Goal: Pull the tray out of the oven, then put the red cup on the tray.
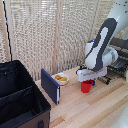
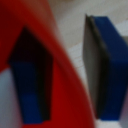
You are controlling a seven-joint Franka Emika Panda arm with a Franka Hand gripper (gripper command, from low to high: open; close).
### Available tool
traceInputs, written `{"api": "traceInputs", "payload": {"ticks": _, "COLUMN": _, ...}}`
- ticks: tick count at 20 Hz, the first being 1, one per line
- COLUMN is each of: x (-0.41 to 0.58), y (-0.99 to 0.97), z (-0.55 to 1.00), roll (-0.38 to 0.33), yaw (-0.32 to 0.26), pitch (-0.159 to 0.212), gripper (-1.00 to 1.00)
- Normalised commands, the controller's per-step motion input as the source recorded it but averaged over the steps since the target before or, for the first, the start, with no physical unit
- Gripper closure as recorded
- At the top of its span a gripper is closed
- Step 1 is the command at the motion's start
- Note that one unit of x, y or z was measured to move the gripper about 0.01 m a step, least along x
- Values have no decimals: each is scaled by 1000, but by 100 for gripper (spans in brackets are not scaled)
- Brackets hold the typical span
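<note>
Task status, judged from the two views: the sequence appears to be in its second stage. The arm stands over the red cup [image 1: 86, 86], which rests on the wooden table [image 1: 95, 110], not on the tray [image 1: 116, 66]. The oven [image 1: 119, 64] sits at the exterior view's right edge, at about 3 o'clock from the cup, largely hidden behind the arm. A dark barred shelf shows there at its front, and this is taken to be the tray. Whether it is fully drawn out cannot be told from this angle. Remaining work, as far as the views show: secure the cup, lift it, carry it toward 3 o'clock, and set it on the tray.

Position of the cup relative to the claw: in the exterior view the gripper [image 1: 89, 80] is directly above the cup, at the cup's 12 o'clock, low enough that its lower end meets the rim. In the wrist view the red cup wall [image 2: 60, 85] fills the centre of the picture, very close and blurred. One dark, blue-edged finger [image 2: 30, 80] lies over the red, and the other finger [image 2: 102, 70] stands apart from it with pale table surface between — so the cup wall lies between the two fingers.

Claw state: the fingers stand apart at a moderate spread, straddling the cup wall. No clamping contact on the cup can be confirmed — the blur hides it.

Other items: a white bowl [image 1: 62, 78] of yellow food at 9 o'clock from the cup, a blue panel [image 1: 50, 86] standing beside it, and a large black case [image 1: 20, 100] beyond that.
</note>
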Motion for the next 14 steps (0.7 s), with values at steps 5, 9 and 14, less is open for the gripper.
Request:
{"api": "traceInputs", "payload": {"ticks": 5, "x": 200, "y": 69, "z": 390, "roll": 3, "yaw": -198, "pitch": -83, "gripper": 100}}
{"api": "traceInputs", "payload": {"ticks": 9, "x": 265, "y": 86, "z": 771, "roll": -46, "yaw": -219, "pitch": -29, "gripper": 100}}
{"api": "traceInputs", "payload": {"ticks": 14, "x": 323, "y": 100, "z": 952, "roll": -101, "yaw": -213, "pitch": -6, "gripper": 100}}
